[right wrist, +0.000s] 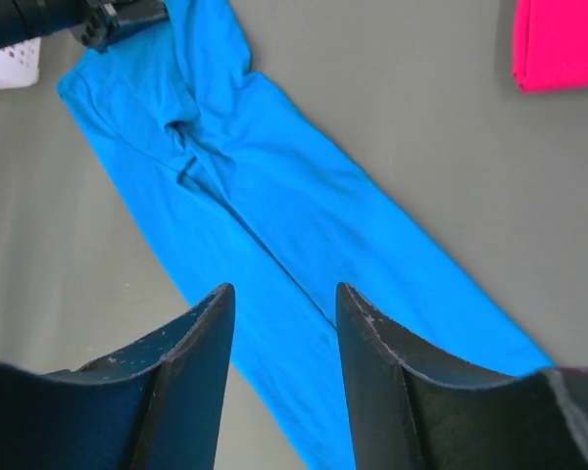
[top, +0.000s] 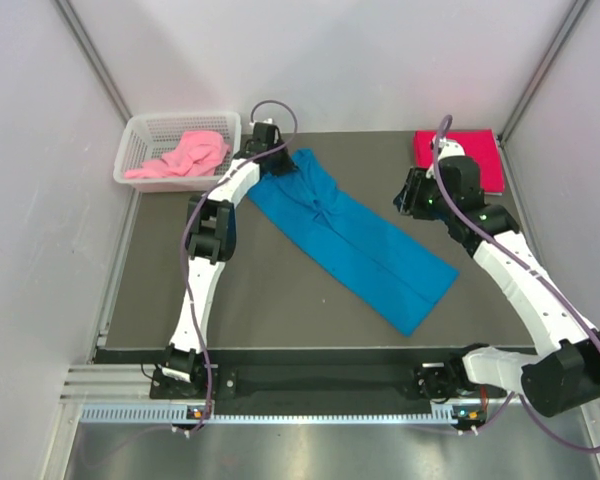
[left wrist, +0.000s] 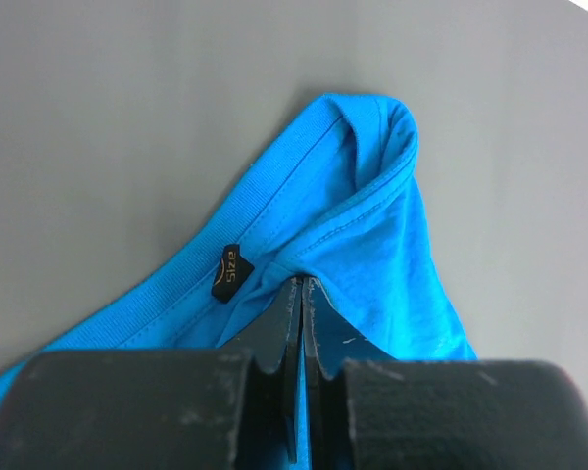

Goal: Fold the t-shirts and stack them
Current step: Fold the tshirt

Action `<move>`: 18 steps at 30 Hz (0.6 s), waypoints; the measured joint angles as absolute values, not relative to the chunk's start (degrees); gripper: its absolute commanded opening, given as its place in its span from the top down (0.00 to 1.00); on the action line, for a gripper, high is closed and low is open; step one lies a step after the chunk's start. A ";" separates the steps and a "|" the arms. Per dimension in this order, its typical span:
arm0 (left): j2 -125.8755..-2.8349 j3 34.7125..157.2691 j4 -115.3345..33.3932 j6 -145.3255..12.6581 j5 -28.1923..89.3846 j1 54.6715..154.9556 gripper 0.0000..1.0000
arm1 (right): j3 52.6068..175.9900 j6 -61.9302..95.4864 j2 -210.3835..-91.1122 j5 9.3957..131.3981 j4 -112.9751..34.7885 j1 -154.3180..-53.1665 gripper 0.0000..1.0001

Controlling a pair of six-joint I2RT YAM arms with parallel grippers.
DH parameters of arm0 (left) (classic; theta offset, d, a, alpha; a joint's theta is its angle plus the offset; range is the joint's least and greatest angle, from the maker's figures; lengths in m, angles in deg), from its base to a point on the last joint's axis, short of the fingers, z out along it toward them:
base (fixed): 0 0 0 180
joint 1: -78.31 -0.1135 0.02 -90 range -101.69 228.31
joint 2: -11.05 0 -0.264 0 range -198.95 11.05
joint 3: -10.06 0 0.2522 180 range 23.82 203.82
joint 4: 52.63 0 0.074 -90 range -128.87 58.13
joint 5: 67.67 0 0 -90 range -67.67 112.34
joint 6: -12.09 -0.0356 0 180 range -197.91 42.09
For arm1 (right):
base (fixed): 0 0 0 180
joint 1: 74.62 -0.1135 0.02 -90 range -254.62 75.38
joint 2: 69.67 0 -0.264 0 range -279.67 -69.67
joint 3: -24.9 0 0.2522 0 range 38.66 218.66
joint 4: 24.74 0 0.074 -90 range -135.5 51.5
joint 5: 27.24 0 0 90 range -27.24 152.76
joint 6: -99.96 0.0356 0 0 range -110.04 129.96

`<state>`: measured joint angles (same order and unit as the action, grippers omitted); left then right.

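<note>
The bright blue t-shirt [top: 355,240] lies folded into a long strip running diagonally across the table. My left gripper [top: 278,160] is shut on its collar end at the far left. In the left wrist view the jaws [left wrist: 302,286] pinch blue cloth beside the black size label [left wrist: 231,272]. My right gripper [top: 408,195] is open and empty, held above the table right of the shirt; its wrist view looks down on the strip [right wrist: 274,206]. The crimson red t-shirt [top: 472,155] lies folded at the far right. The light pink t-shirt [top: 185,155] sits crumpled in the basket.
The white plastic mesh basket [top: 145,132] stands at the far left corner. Grey walls enclose the table at left, back and right. Bare dark table lies below the blue shirt, near the front edge.
</note>
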<state>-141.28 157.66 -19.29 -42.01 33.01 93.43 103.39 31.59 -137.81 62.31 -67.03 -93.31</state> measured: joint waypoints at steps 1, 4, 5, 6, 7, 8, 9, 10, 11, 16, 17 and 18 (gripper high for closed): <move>-141.46 158.19 -18.86 -42.25 32.99 93.47 0.96 | 103.98 31.37 -137.78 62.26 -67.43 -93.29 0.53; -140.06 156.94 -17.74 -43.72 31.42 93.58 0.95 | 105.43 30.67 -137.54 62.13 -68.37 -93.29 0.51; -138.09 153.99 -17.81 -44.37 30.52 93.62 0.95 | 105.67 30.54 -137.30 62.11 -68.43 -93.29 0.51; -135.97 151.21 -17.26 -45.14 29.84 93.65 0.91 | 105.97 30.50 -137.00 62.09 -68.76 -93.29 0.50; -133.78 148.85 -16.56 -45.86 29.27 93.67 0.90 | 106.26 30.50 -136.65 62.15 -69.17 -93.29 0.50; -131.03 146.14 -15.47 -46.87 28.33 93.69 0.89 | 106.67 30.50 -136.30 62.22 -69.90 -93.29 0.49; -128.76 144.53 -13.98 -47.70 27.07 93.67 0.84 | 107.17 30.52 -135.93 62.33 -70.62 -93.25 0.48; -125.74 142.76 -12.72 -48.61 25.17 93.67 0.82 | 107.61 30.52 -135.31 62.37 -71.14 -93.25 0.48; -122.68 141.05 -12.12 -49.36 23.70 93.65 0.80 | 107.87 30.52 -134.75 62.57 -71.60 -93.23 0.48; -104.43 130.47 -12.17 -50.45 19.50 93.34 0.79 | 108.51 30.61 -130.77 63.49 -74.16 -93.20 0.48; -101.06 127.61 -13.28 -50.34 19.20 93.30 0.80 | 108.49 30.69 -130.22 63.82 -74.51 -93.20 0.48; -97.44 124.33 -13.90 -49.93 18.83 93.28 0.80 | 108.40 30.87 -129.74 64.21 -74.73 -93.20 0.48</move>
